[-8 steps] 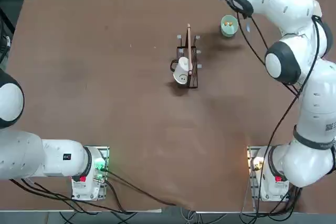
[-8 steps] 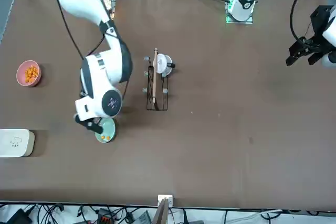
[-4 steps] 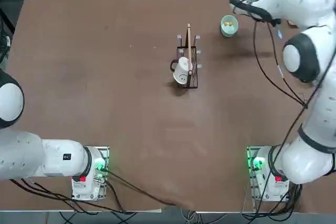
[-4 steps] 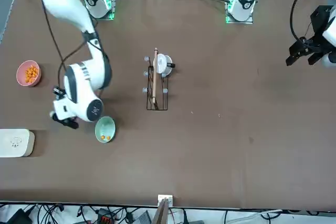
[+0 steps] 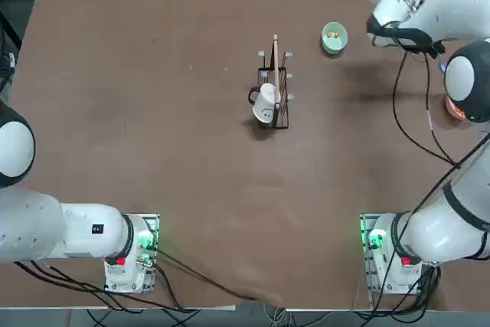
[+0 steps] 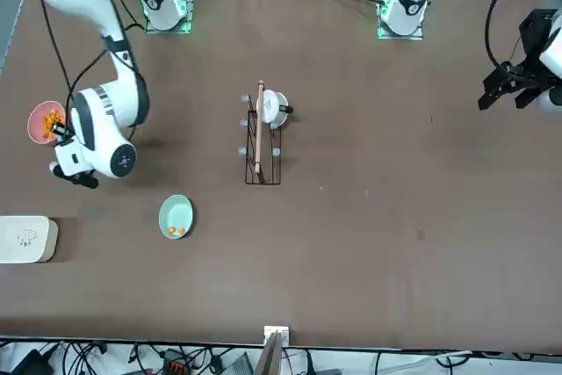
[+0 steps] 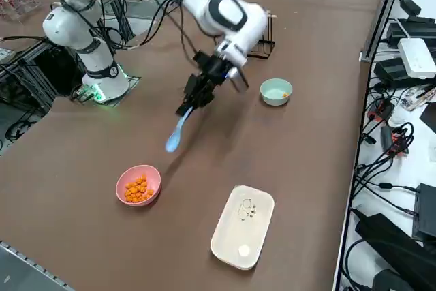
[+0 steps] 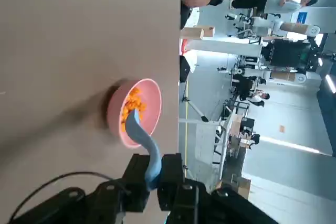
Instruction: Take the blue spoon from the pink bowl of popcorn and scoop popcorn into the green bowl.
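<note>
My right gripper point(image 7: 191, 100) is shut on the handle of the blue spoon point(image 7: 176, 131) and holds it in the air, tip slanting down towards the pink bowl point(image 7: 138, 185). The bowl stands on the table a little beyond the tip and holds a heap of orange popcorn point(image 7: 138, 187). In the wrist view the blue spoon point(image 8: 143, 136) rises from between the fingers of the gripper point(image 8: 153, 174) and overlaps the pink bowl point(image 8: 147, 109). The green bowl point(image 7: 276, 91) sits to the left of the gripper with a few popcorn pieces in it, as the top view shows of the green bowl point(image 5: 334, 37).
A cream-white rounded box point(image 7: 242, 226) lies near the table edge beside the pink bowl. At mid-table a black wire rack point(image 5: 277, 97) with an upright wooden stick holds a white smiley mug point(image 5: 265, 105). People stand in the room beyond the table.
The right arm has swung away from above the green bowl towards the pink bowl, carrying the spoon. The green bowl, hidden by the arm before, now shows in full.
</note>
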You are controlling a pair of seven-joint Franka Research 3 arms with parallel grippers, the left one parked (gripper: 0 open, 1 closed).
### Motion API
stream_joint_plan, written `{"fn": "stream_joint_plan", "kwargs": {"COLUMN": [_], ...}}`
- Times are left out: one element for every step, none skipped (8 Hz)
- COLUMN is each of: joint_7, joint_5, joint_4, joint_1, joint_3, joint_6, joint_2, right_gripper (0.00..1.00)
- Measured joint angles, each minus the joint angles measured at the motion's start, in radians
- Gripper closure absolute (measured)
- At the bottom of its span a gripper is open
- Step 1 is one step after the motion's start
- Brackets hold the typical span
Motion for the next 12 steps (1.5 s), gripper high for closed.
{"fn": "stream_joint_plan", "kwargs": {"joint_7": [0.004, 0.03, 0.072, 0.1, 0.109, 0.116, 0.121, 0.122, 0.122, 0.121, 0.121, 0.118], "joint_5": [-0.042, -0.093, -0.135, -0.155, -0.158, -0.159, -0.159, -0.159, -0.147, -0.109, -0.039, 0.047], "joint_4": [-0.037, -0.079, -0.122, -0.155, -0.17, -0.176, -0.175, -0.173, -0.171, -0.17, -0.166, -0.156], "joint_1": [-0.056, -0.104, -0.138, -0.154, -0.159, -0.163, -0.165, -0.165, -0.165, -0.165, -0.165, -0.163], "joint_3": [0.0, 0.0, 0.0, 0.001, 0.001, 0.001, 0.001, 0.003, 0.005, 0.009, 0.015, 0.025], "joint_6": [0.051, 0.103, 0.151, 0.178, 0.183, 0.183, 0.184, 0.184, 0.185, 0.186, 0.187, 0.188], "joint_2": [0.0, 0.0, 0.001, 0.002, 0.006, 0.009, 0.007, -0.003, -0.023, -0.049, -0.077, -0.108], "right_gripper": [0.88, 0.88, 0.88, 0.87, 0.79, 0.74, 0.59, 0.38, 0.2, 0.01, 0.0, 0.0]}}
